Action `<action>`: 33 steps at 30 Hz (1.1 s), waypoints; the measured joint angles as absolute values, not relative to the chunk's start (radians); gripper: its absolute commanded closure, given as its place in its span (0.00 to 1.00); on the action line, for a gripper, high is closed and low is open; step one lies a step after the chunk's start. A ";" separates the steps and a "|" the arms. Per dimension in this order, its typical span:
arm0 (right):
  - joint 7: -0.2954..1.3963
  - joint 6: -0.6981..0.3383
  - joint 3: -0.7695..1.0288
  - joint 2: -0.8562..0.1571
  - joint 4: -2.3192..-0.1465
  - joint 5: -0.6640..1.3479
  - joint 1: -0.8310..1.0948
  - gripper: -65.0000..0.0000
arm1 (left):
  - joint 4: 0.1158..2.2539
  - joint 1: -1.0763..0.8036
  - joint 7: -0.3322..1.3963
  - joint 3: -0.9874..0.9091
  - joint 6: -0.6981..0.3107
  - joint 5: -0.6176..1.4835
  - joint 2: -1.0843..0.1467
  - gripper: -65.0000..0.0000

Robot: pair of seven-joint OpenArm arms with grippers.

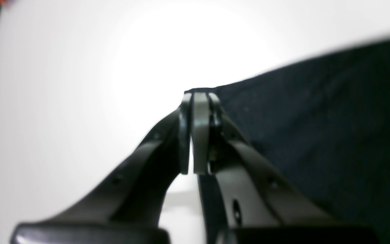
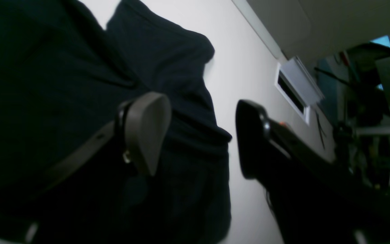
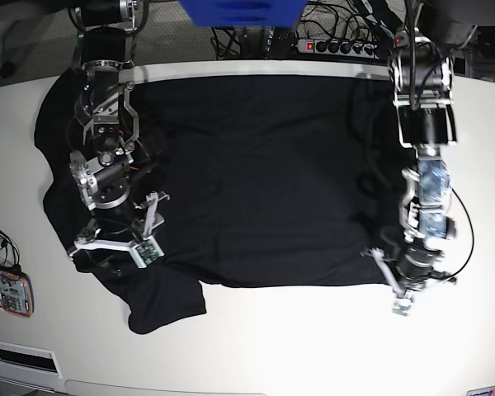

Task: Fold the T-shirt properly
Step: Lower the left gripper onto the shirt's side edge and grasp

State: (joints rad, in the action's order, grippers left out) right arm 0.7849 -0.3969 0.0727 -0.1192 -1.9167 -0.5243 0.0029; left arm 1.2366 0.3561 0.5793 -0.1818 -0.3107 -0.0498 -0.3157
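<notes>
Black cloth, the T-shirt (image 3: 256, 173), lies spread flat across my white bench (image 3: 313, 346), one sleeve bunched at the near corner by my right arm. My left fingers (image 1: 200, 98) are pressed together, pinching the shirt's corner edge. My right fingers (image 2: 147, 130) stand spread above the rumpled sleeve, gripping nothing.

Item count, all positions referenced to the T-shirt (image 3: 256, 177):

- T-shirt: one, black, spread on the bench (image 3: 313, 346).
- Robot arms: two. One hand each: left hand (image 3: 393, 287) at the shirt's lower right corner; right hand (image 3: 115, 247) over its left side.
- Power strip (image 3: 346, 45): one, beyond the far edge.
- Blue box (image 3: 241, 11): one, beyond the far edge.
</notes>
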 measured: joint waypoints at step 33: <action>0.781 -0.400 0.014 -0.120 -1.921 -0.521 0.098 0.49 | 0.928 0.337 0.451 -0.233 -0.414 0.314 -0.450 0.60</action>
State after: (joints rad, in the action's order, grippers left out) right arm 0.7811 -0.3996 0.0139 -0.1196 -1.9205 -0.5205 0.0982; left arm 0.9279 0.3370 0.4511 -0.2333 -0.4145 0.3141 -0.4500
